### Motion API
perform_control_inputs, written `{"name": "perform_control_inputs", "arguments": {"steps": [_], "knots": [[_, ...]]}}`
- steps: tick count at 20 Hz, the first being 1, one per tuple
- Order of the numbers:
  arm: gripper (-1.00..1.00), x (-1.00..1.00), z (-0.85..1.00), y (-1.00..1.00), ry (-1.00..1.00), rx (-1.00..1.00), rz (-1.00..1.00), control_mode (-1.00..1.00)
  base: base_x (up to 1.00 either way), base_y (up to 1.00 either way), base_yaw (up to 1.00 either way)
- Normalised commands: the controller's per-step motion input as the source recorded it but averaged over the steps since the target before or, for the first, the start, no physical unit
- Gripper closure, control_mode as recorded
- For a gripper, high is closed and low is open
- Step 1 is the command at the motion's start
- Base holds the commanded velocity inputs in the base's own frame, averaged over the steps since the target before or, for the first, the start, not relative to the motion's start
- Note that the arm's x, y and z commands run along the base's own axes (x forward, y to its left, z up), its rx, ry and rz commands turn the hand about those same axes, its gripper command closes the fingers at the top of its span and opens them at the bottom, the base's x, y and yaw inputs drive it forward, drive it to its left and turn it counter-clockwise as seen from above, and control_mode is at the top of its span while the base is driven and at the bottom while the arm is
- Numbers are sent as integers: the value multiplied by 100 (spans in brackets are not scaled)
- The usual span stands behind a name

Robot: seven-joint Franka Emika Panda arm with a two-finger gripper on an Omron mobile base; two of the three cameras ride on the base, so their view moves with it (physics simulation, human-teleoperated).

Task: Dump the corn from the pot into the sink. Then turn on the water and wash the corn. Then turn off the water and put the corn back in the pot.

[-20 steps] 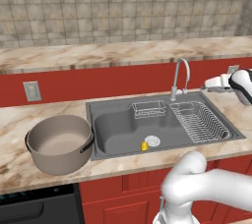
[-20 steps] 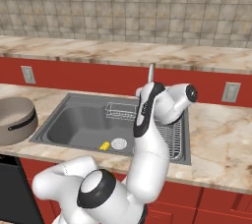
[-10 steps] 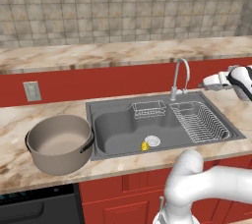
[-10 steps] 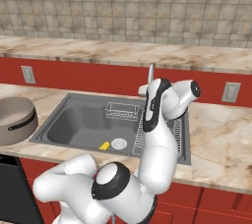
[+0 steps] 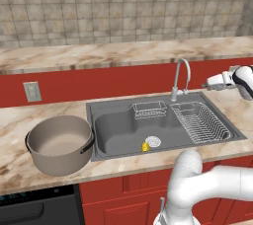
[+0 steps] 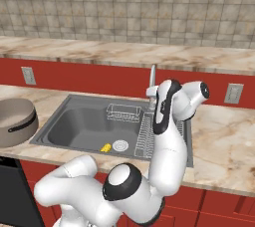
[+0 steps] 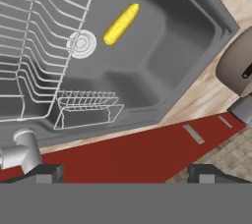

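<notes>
Dump step done: corn lying in sink by drain, well below my fingers, pot empty on desk far off. Fingers spread wide, holding nothing, up near faucet. Water looks off, hard to tell. Washing, shutoff, return all left.

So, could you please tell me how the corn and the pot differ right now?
The corn is small, yellow and elongated; the pot is large, round and taupe-grey. The corn lies in the sink beside the drain; the pot stands upright on the counter, left of the sink. Neither is held.
</notes>
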Motion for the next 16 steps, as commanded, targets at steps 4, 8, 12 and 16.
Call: {"name": "perform_control_inputs", "arguments": {"steps": [4,8,12,16], "knots": [[-100,18,-36,-17,-11,-13,6,-100,0,0,0],[-100,19,-32,-6,-10,-13,2,-100,0,0,0],[-100,29,-19,0,-6,-10,0,-100,0,0,0],[-100,37,-14,-6,-6,-5,0,-100,0,0,0]]}}
